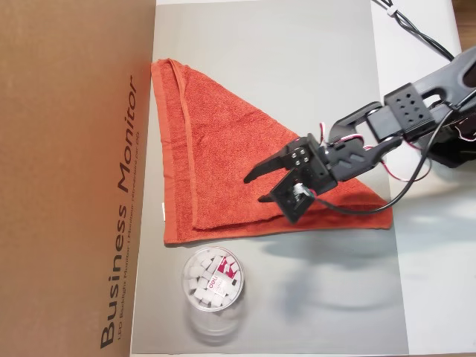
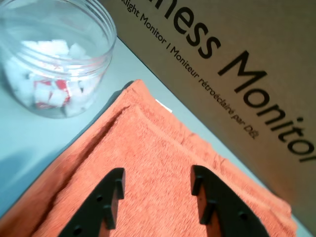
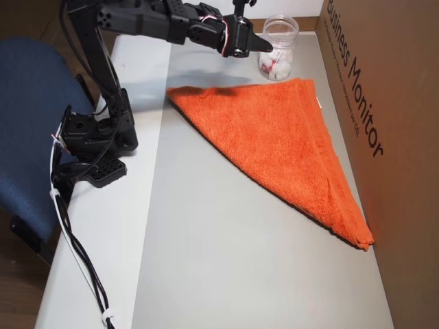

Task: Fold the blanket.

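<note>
While the blanket lies folded into a triangle, these lines run from largest to smallest.

Box: the brown cardboard box [image 1: 74, 178] printed "Business Monitor" walls the 9 o'clock side in an overhead view.
Surface: a grey mat [image 1: 297, 74] on a white table [image 3: 103, 240]; a blue chair [image 3: 27, 137] stands beside it.
Blanket: the blanket [image 1: 223, 149] lies flat on the mat, short edge facing the box, white tag [image 1: 163, 211] at 9 o'clock.
Arm: enters from 3 o'clock.
Gripper: the gripper [image 1: 259, 189] hangs above the cloth, jaws spread, holding nothing.
Jar: a clear jar [image 1: 213, 279] sits just off the blanket's 6 o'clock edge.
Risk: a low sweep could likely knock the jar or drag both layers askew.
</note>
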`<state>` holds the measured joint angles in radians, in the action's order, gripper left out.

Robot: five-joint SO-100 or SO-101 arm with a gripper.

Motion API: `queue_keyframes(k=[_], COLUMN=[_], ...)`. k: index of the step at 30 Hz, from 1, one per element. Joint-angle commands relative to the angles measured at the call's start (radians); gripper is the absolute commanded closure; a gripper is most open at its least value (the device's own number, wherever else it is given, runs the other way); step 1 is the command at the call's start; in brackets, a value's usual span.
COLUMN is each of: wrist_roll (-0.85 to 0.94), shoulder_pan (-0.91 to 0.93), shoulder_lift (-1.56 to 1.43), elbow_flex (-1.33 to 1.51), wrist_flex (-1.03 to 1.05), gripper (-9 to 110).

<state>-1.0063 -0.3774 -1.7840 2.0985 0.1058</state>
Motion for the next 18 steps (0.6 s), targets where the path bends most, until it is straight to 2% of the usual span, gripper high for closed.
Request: queue_keyframes(k=[1, 6, 9, 18], wrist_roll=[-0.115, -0.261, -0.334, -0.713], shoulder_pan=[0.002, 0.003, 0.008, 0.049], shoulder_lift=[-0.161, -0.350, -0.462, -0.690], elbow_flex=[0.069, 0.193, 0.239, 0.295], wrist_flex=[0.002, 0.066, 0.178, 0.541], gripper=[88, 88, 88, 88])
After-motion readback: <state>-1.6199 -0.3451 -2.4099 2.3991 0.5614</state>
